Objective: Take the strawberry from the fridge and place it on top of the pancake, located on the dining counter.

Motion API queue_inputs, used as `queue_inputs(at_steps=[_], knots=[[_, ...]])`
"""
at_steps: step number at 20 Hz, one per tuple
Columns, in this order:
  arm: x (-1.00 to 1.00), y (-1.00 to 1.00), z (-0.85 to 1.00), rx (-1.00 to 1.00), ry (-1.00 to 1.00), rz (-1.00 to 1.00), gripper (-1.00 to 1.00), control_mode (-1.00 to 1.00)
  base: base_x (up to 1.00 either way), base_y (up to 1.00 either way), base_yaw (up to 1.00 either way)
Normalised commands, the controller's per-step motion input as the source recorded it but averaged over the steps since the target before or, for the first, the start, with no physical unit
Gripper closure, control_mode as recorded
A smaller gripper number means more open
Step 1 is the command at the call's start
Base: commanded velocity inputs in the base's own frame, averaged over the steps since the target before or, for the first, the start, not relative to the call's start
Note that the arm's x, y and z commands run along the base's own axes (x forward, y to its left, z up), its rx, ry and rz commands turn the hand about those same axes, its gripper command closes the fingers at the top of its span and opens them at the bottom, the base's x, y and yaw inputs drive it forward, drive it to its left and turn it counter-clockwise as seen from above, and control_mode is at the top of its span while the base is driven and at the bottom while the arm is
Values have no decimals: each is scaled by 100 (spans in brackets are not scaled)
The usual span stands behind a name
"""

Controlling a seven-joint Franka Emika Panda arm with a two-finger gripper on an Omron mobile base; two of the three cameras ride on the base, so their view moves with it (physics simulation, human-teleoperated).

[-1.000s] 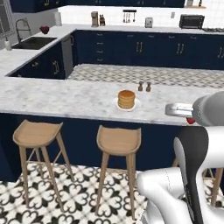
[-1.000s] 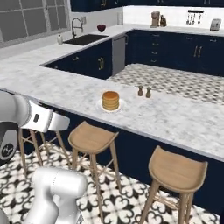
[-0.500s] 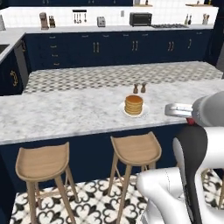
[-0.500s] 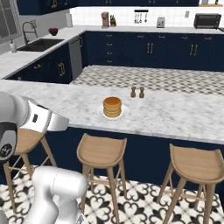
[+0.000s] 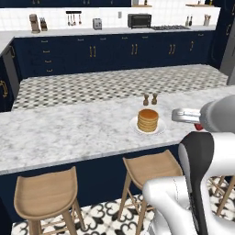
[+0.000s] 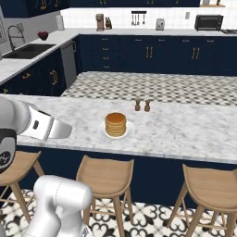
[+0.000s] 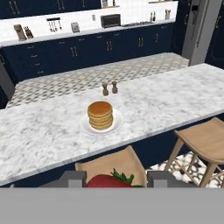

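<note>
Strawberry: the strawberry point(image 7: 109, 180) sits at 6 o'clock in the hand view, red with green leaves, lodged between the two grey fingers point(image 7: 67, 179).
Fingers: clamped on the fruit from both sides; it fills the gap between them.
Gripper: the gripper point(image 5: 198, 126) hangs at the near edge of the table, at 3 o'clock from the plate in the left base view, with a speck of red beneath the wrist.
Pancake: the pancake point(image 7: 101, 114) stack stands on a white plate point(image 7: 86, 129) on the dining table point(image 7: 43, 135), straight ahead at 12 o'clock from the fruit and well apart from it.
Neighbours: two small shakers point(image 7: 110, 88) stand just beyond the plate at 1 o'clock; wooden stools point(image 7: 202, 141) are tucked under the near edge.
Step in hand: carrying the fruit over to the stack, as I judge it.
Doing it well: reach forward over the table edge, staying above the top pancake, centre the fruit over the stack, then lower until it nearly touches before letting go.
Risk: released high or off centre, the round fruit would likely roll off the stack; overshooting could nudge the shakers.
</note>
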Motion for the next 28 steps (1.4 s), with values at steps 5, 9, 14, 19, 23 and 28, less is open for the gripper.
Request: queue_inputs(at_steps=[5,9,14,19,23,28], knots=[[0,0,0,0,0,0,100,100,48,0,0],[17,0,0,0,3,0,100,-100,42,0,0],[95,0,0,0,19,1,100,-100,0,0,0],[100,-2,0,0,40,1,100,-100,0,0,0],[100,-16,-54,8,20,0,100,-100,0,0,0],[100,-45,-66,11,29,0,100,-100,0,0,0]])
